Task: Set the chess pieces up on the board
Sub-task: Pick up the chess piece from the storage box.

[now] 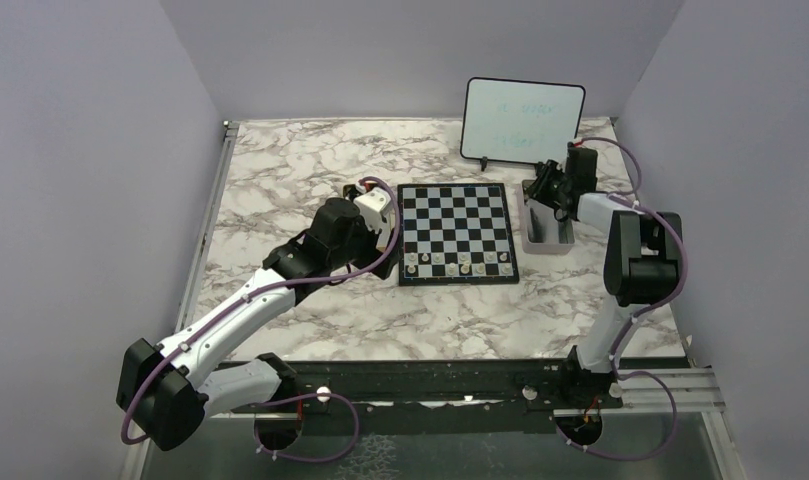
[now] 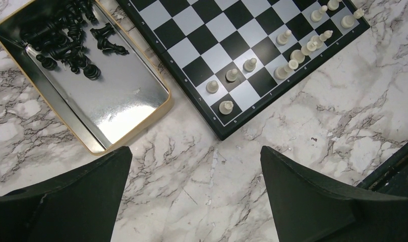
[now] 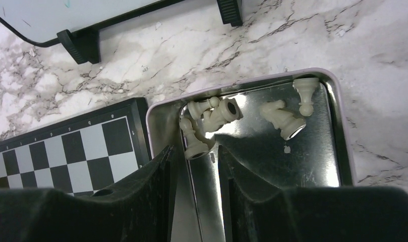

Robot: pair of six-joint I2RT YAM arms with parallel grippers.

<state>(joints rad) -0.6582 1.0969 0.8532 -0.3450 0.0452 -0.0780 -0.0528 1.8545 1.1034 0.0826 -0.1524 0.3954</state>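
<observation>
Although faint marks showed on the whiteboard (image 1: 523, 118) at the far right of the desk (image 1: 310, 170), none could be read, and the tiny characters along the border of the board (image 1: 454, 225) were too small to make out. No brand or label was legible anywhere.

White pieces (image 1: 463, 263) stood upright along the board's near edge, partly filling its two nearest rows. The rest of the squares were bare.

The left end effector (image 2: 191, 201) hung released, its fingers spread wide with nothing between them, over bare marble just off the board's near-left corner. The closest standing pieces were near it but clearly apart. A gold-rimmed tray (image 2: 141, 108) holding a heap of black pieces (image 2: 65, 35) lay just beside the board.

The right end effector (image 3: 195, 169) reached into a silver tray (image 3: 338, 126) just right of the board. One white piece (image 3: 195, 143) sat at the mouth of its narrowed fingers. Whether they pinched it or only flanked it could not be told. More white pieces lay tipped over in the tray's far end. One cluster was touching that piece, and two others lay farther right.
</observation>
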